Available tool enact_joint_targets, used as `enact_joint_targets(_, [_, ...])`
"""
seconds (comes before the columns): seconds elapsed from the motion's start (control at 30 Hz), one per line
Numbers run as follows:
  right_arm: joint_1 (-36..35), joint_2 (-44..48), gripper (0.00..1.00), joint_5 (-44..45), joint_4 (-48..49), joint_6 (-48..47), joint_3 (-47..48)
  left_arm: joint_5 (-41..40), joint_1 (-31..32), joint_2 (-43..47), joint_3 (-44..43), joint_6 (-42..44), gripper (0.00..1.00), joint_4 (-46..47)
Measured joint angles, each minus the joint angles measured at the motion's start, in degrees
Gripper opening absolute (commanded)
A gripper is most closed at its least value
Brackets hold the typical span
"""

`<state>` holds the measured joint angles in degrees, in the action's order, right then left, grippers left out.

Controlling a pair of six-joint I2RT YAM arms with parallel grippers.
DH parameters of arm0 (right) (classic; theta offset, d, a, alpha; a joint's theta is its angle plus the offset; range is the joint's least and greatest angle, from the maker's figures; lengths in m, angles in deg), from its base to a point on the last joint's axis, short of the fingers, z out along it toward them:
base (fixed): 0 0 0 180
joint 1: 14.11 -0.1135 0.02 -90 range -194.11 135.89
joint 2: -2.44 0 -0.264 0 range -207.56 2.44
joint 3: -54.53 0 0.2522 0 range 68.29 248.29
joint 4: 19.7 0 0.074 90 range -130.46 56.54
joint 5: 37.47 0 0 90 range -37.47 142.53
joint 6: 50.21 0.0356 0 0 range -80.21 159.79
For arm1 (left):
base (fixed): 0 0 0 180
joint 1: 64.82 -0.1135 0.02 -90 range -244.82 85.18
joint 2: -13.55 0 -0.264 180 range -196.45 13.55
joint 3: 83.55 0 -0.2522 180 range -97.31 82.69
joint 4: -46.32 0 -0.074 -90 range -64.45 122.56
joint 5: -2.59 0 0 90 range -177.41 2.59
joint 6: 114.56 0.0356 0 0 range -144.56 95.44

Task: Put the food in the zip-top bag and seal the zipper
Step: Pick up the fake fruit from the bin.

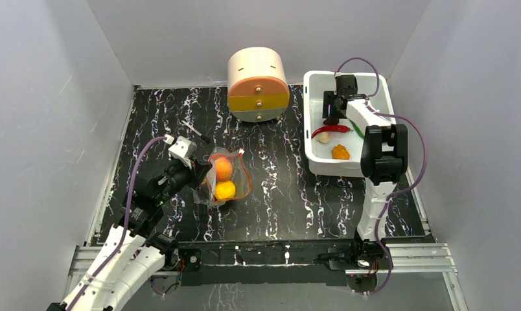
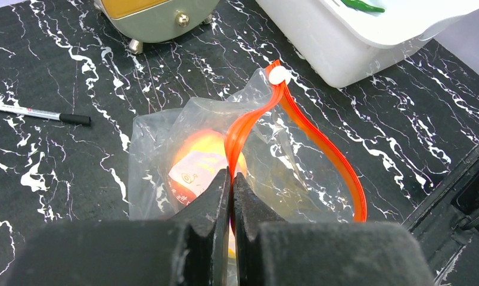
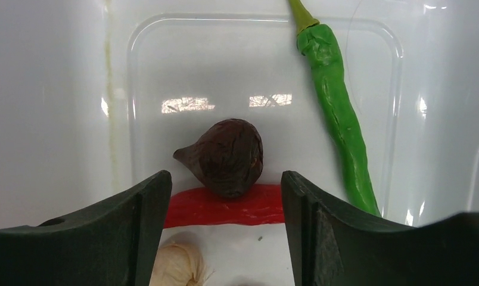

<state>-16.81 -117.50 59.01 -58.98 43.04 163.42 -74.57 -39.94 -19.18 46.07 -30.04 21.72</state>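
The clear zip-top bag lies left of centre with two orange fruits inside; its orange-red zipper stands open in a loop. My left gripper is shut on the left side of the zipper strip. My right gripper is open, low inside the white tub, just short of the dark maroon piece, which rests on the red chili. The green chili lies to the right and the beige bulb at lower left. An orange fruit lies nearer in the tub.
A round beige and orange drawer unit stands at the back centre. A black and white pen lies on the marble table behind the bag. Grey walls close in the table on three sides.
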Motion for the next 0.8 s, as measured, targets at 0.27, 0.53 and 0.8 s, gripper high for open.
enact_joint_targets(0.27, [0.13,-3.82,0.59,0.15,-0.83,1.22,1.60,-0.04,0.00,-0.24,0.00,0.15,0.00,0.02])
enact_joint_targets(0.53, [0.24,-5.73,0.52,-0.46,-1.18,2.62,3.89,-0.24,0.02,-0.17,0.00,0.37,0.00,0.07])
enact_joint_targets(0.8, [0.35,-7.02,0.45,-0.11,-1.55,2.71,6.19,-0.24,0.04,-0.20,0.00,0.37,0.00,0.09])
